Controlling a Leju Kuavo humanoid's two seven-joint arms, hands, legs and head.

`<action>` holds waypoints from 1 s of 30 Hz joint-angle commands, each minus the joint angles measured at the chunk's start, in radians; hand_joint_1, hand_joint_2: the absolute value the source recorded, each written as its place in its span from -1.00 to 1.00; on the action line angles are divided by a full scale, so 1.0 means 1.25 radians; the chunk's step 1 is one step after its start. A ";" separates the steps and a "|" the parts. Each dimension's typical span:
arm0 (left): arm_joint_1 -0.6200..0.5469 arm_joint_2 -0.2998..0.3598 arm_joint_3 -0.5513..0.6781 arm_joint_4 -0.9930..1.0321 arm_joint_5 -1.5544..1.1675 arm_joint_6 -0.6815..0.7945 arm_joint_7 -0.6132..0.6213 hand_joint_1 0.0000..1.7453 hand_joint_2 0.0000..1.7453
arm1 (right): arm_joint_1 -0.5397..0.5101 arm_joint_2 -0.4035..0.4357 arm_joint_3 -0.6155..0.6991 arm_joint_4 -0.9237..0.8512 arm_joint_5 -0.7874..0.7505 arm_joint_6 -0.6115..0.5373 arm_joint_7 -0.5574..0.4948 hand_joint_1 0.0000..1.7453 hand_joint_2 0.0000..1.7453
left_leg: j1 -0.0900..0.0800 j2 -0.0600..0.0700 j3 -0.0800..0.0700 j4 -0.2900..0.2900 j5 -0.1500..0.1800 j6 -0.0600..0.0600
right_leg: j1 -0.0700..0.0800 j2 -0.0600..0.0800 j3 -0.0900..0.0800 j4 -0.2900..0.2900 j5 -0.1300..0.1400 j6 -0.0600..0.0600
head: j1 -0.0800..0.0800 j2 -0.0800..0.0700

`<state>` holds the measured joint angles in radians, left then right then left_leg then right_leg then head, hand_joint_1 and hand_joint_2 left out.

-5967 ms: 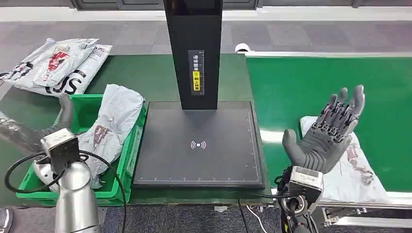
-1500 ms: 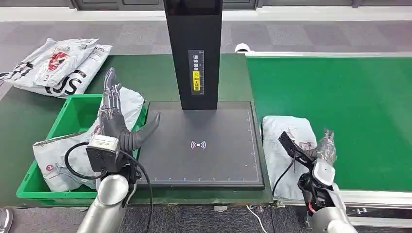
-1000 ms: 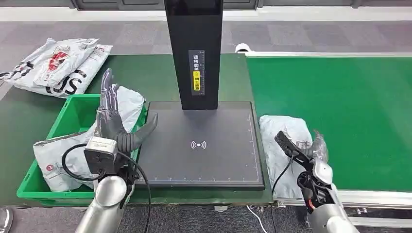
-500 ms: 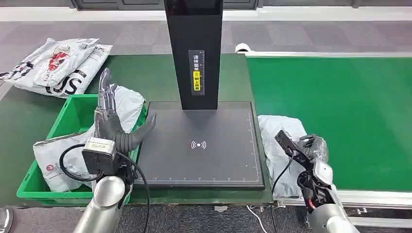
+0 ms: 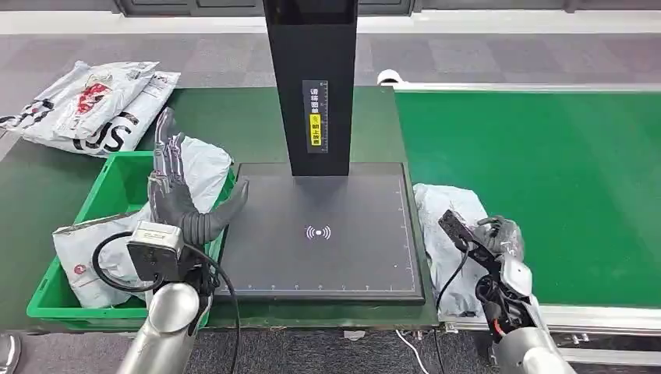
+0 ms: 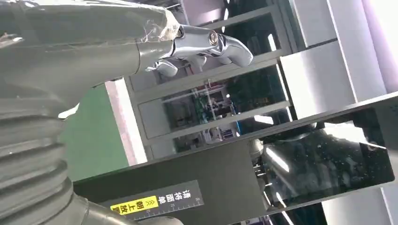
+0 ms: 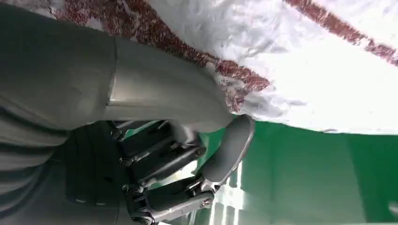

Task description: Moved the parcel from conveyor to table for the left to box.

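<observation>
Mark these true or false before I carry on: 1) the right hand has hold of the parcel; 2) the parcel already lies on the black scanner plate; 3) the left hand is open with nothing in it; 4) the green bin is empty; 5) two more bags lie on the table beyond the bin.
1) True: the right hand grips the parcel at its edge.
2) False: it lies beside the black scanner plate, at the conveyor edge.
3) True: the left hand is raised, fingers apart.
4) False: the green bin holds grey bags.
5) True: two bags lie there.
</observation>
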<state>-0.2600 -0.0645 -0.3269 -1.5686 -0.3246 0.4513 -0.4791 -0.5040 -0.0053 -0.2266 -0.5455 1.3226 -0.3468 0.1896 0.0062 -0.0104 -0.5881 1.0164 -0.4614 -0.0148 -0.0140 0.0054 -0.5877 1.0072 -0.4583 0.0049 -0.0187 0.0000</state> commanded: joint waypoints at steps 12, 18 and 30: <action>-0.007 0.010 -0.019 0.011 -0.013 0.001 0.005 -1.00 1.00 | -0.043 0.003 0.075 0.060 0.004 -0.027 0.014 -1.00 1.00 | 0.000 0.001 0.001 0.000 0.000 0.000 | 0.000 0.001 0.000 0.000 0.000 0.000 | 0.000 0.000; -0.003 0.015 -0.019 0.008 -0.014 0.005 0.006 -1.00 1.00 | -0.045 0.004 0.080 0.061 0.002 -0.040 0.002 -1.00 1.00 | 0.000 0.002 0.001 -0.001 0.000 0.000 | 0.000 0.001 0.001 -0.001 0.001 0.000 | 0.000 0.000; -0.030 0.013 -0.030 0.027 -0.001 -0.009 0.002 -1.00 1.00 | -0.041 0.017 0.101 0.129 -0.017 0.060 -0.030 -1.00 1.00 | 0.000 0.001 0.001 0.000 0.000 0.000 | 0.001 0.000 0.001 -0.001 0.000 0.000 | 0.000 0.000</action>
<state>-0.2460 -0.0645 -0.3269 -1.5892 -0.3391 0.4513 -0.4791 -0.5128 0.0050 -0.1728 -0.5203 1.2989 -0.3307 0.1548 0.0063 -0.0105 -0.5879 1.0164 -0.4614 -0.0148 -0.0139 0.0052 -0.5877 1.0072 -0.4583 0.0049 -0.0187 0.0000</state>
